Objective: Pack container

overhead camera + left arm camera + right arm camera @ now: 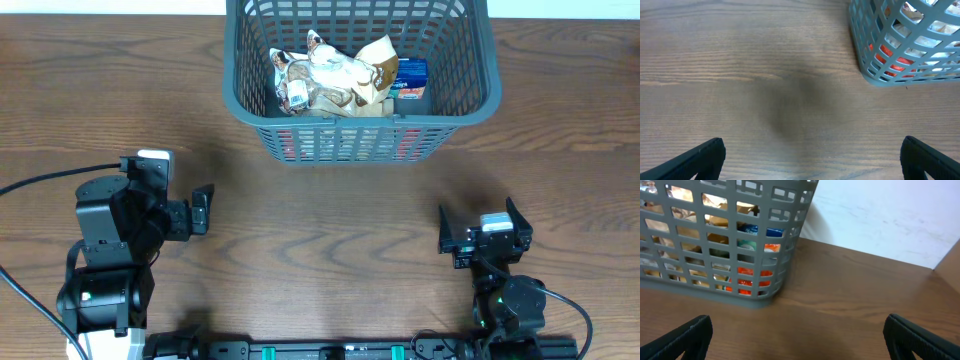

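Wooden table (320, 245): toward the near edge, the left gripper (812, 157) and right gripper (799, 335) are both released, jaws wide apart, grasping nothing. The basket (350, 142) stands upright at the middle of the far edge, containing crumpled packets (330, 75) and a blue box (411, 78).

No readable text anywhere; print on packets (335, 78) inside container (245, 95) too small and blurred to read.
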